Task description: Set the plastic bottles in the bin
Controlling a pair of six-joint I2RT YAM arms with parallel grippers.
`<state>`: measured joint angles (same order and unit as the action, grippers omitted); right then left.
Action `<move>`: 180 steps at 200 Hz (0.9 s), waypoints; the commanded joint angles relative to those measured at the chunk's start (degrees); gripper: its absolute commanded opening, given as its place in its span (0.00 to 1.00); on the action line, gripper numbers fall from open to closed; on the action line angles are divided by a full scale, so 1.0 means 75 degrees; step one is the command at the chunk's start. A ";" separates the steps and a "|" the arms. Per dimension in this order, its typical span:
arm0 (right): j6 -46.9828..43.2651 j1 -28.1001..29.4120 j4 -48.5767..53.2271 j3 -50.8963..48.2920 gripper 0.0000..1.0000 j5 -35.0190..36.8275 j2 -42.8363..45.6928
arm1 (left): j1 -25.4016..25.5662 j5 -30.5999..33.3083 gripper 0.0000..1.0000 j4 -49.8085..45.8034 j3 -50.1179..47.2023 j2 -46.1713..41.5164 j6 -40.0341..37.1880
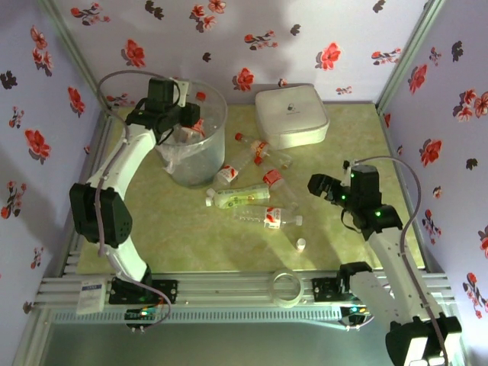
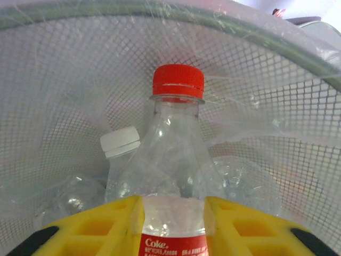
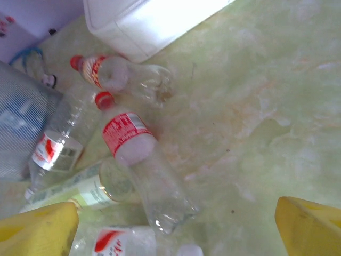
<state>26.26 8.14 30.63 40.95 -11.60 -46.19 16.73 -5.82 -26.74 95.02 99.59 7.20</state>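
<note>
While left fingers [image 2: 106, 224] clamp red-capped bottle [image 2: 176, 176] inside bin [image 2: 277, 58] | right fingers [image 3: 37, 229] spread near bottles [image 3: 133, 149]

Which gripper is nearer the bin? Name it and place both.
Left. The left gripper hangs inside the rim of the bin, shut on a red-capped bottle. The right gripper is open, well off to the bin's right, past the loose bottles.

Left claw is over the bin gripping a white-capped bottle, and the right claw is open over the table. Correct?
Not quite: the bottle in the left claw has a red cap, as the left wrist view shows. The white-capped one sits behind it in the bin. The rest holds.
</note>
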 commanded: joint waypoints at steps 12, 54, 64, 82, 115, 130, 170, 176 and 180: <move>-0.0443 0.0034 0.0755 0.0273 0.96 -0.0088 -0.0325 | 0.0125 -0.0219 0.47 -0.0975 0.0041 -0.0432 0.0062; -0.0147 0.0193 0.0285 0.0103 0.94 -0.0510 -0.0957 | 0.0155 -0.0254 0.64 -0.1021 0.0156 -0.1255 -0.0067; -0.0159 0.0277 0.0213 0.0173 0.94 -0.0505 -0.1135 | 0.0148 -0.0278 0.68 -0.1028 0.0094 -0.1504 -0.0068; -0.0259 0.0451 0.0146 0.0418 0.93 -0.0347 -0.1532 | 0.0163 -0.0284 0.74 -0.1069 -0.0081 -0.2023 -0.0042; -0.0851 0.0771 0.0134 0.1232 0.89 0.0445 -0.2622 | 0.0272 -0.0454 0.80 -0.0763 -0.1135 -0.3281 0.0537; -0.1480 0.0917 0.0027 0.1713 0.87 0.0682 -0.3323 | 0.0350 -0.0640 0.81 -0.0565 -0.1795 -0.3845 0.0890; -0.2808 0.1156 -0.0078 0.3350 0.84 0.0878 -0.5551 | 0.0563 -0.1075 0.83 0.0243 -0.3600 -0.4939 0.2158; -0.2872 0.1177 -0.0152 0.3547 0.81 0.0839 -0.5855 | 0.0601 -0.1118 0.83 0.0358 -0.3846 -0.5063 0.2326; -0.2889 0.1197 -0.0179 0.3732 0.79 0.0817 -0.6081 | 0.0630 -0.1133 0.83 0.0437 -0.4017 -0.5135 0.2443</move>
<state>11.09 16.25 30.92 63.05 -7.03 -84.51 20.34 -11.42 -28.25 71.13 63.72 17.91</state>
